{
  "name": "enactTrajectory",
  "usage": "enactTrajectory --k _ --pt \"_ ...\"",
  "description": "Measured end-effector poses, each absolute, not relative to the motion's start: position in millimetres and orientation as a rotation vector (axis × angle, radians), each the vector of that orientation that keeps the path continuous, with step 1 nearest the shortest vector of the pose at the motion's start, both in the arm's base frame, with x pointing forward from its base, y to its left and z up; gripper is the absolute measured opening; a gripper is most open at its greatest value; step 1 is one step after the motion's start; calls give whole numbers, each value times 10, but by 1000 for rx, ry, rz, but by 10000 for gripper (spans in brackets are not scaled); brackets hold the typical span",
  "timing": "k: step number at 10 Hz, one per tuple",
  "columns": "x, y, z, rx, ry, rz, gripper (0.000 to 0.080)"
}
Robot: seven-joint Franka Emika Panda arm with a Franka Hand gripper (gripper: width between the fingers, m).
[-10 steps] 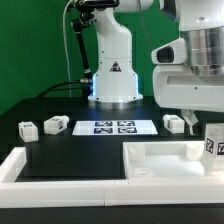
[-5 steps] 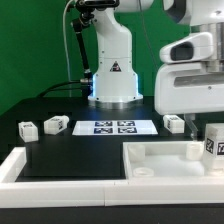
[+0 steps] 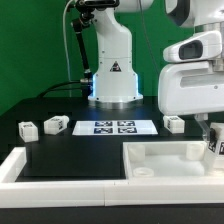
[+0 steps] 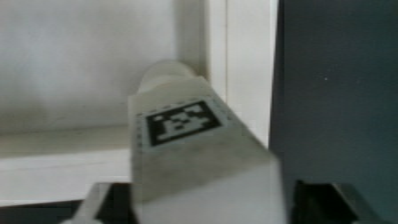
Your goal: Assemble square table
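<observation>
The square table's white top lies at the front of the exterior view's right, with a raised rim. One tagged white leg stands upright at its near right corner, partly hidden by the hand. My gripper is lowered over that leg and straddles it. One dark finger touches the leg's side; a thin dark gap separates the other finger from it. The jaws are open. Three more legs lie on the black surface: two at the left and one at the right.
The marker board lies flat in front of the robot base. A long white bar edges the black surface at the front left. Black tabletop shows beside the top's rim.
The hand has turned, over the standing leg, now mostly covering it. The jaws have narrowed around the leg.
</observation>
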State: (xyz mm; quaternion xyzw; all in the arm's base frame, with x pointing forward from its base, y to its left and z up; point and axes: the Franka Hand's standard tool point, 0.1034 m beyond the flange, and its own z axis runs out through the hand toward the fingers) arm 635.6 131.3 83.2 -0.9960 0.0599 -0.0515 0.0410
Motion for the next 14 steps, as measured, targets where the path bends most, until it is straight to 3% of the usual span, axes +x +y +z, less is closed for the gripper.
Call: enactTrajectory --k 1,6,10,12,13,14 --pt "6358 1288 825 -3041 288 -153 317" --pt "6352 1100 763 -2799 1085 -72 298" --pt "6307 1175 749 -2367 1768 59 298" --pt "6300 1174 744 -2386 1740 56 298" --pt "6297 1175 737 -2388 1738 57 389" --pt "6293 1163 737 -2492 1607 42 564"
